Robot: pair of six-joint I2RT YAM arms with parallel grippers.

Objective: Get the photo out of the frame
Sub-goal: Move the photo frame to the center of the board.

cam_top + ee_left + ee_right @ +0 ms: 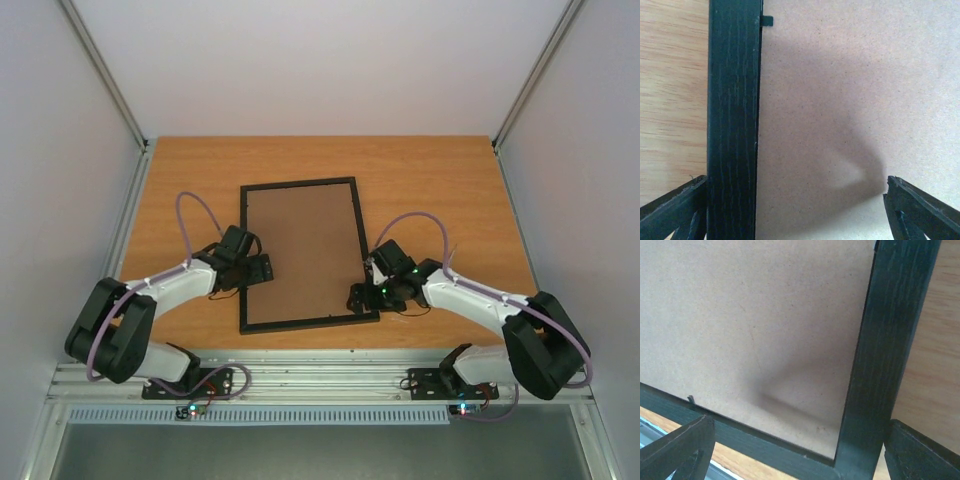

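the frame (300, 183) lies brown board (303, 250) up, close to the bench's (440, 180) near edge. left fingers (671, 212) gape astride its left rail; right fingers (677, 450) gape astride its right rail.

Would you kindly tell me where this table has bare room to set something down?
Bare wood: the far strip of table beyond the frame, and both far corners. Crowded: the near half, where left gripper and right gripper flank the frame.

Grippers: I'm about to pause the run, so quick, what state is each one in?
Left gripper: open, holding nothing, straddling the frame's left rail.
Right gripper: open, holding nothing, over the frame's near right corner.
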